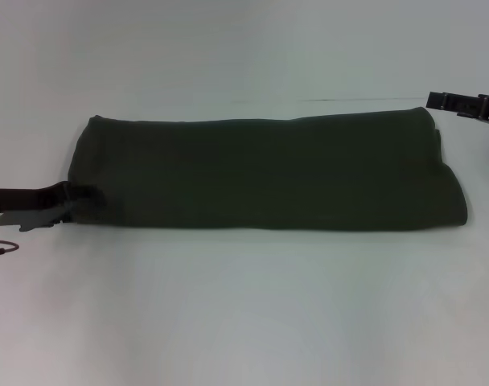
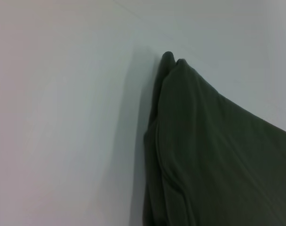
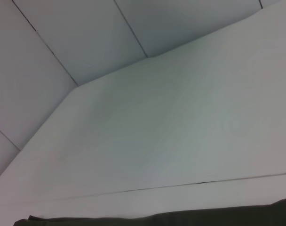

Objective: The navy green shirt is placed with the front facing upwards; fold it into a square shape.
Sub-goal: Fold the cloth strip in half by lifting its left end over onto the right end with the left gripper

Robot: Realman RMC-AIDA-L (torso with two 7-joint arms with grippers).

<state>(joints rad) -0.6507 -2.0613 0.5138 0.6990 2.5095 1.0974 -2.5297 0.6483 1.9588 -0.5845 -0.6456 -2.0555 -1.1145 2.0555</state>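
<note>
Your shirt (image 1: 269,173) lies folded into a long dark green band across the middle of the white counter (image 1: 244,314), its length running from the counter's left side to its right. No lettering or labels show on the face that is up; you see only plain cloth. The far edge runs fairly straight, and the near edge is a soft rounded fold. At the right end the layers bulge and the near corner juts out a little toward the right edge of the counter. The left end tapers slightly and looks thinner.

Your left tool (image 1: 71,199) sits low at the shirt's near-left corner, right against the cloth. The dark fingers merge with the dark fabric there, so you cannot tell whether it is pinching the corner or only touching it, nor how far apart the fingers stand. A thin red cable trails from that arm near the left edge of the head view.

The left wrist view shows the shirt (image 2: 218,160) as stacked layers with a rolled seam, ending in a rounded corner on the bare counter (image 2: 63,117).

Your right tool (image 1: 466,104) hovers just beyond the far-right corner of the shirt, apart from the cloth; its finger spread cannot be told. The right wrist view shows mostly counter (image 3: 171,132), with a thin strip of shirt (image 3: 180,219) at one margin.
</note>
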